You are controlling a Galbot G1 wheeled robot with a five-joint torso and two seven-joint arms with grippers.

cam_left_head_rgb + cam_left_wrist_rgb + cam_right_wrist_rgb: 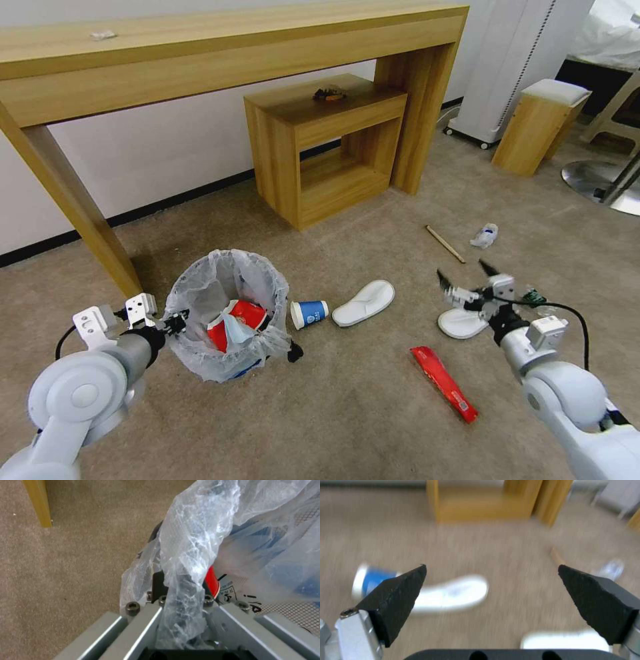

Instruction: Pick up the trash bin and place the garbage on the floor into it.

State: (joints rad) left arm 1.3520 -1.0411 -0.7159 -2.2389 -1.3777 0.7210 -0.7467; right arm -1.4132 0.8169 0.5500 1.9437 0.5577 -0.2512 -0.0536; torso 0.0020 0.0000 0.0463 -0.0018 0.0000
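Head view shows the long wooden console (220, 47) spanning the carpeted floor (353, 413), a smaller wooden shelf unit (327, 147) beneath it. Near the console's leg sits the trash bin (227, 313), upright, mouth up, with a red cup (243, 315) inside; the left gripper (175, 323) has its fingers pinching the bin's bagged rim. A white slipper (364, 303) lies aslant beside the blue cup (309, 313), which lies on its side, mouth toward the bin. Another slipper (461, 323) sits under the right gripper (467, 275), fingers spread wide. A red wrapper (443, 383) and wooden stick (445, 243) run diagonally; a small plastic bag (485, 235) lies just beyond the stick.
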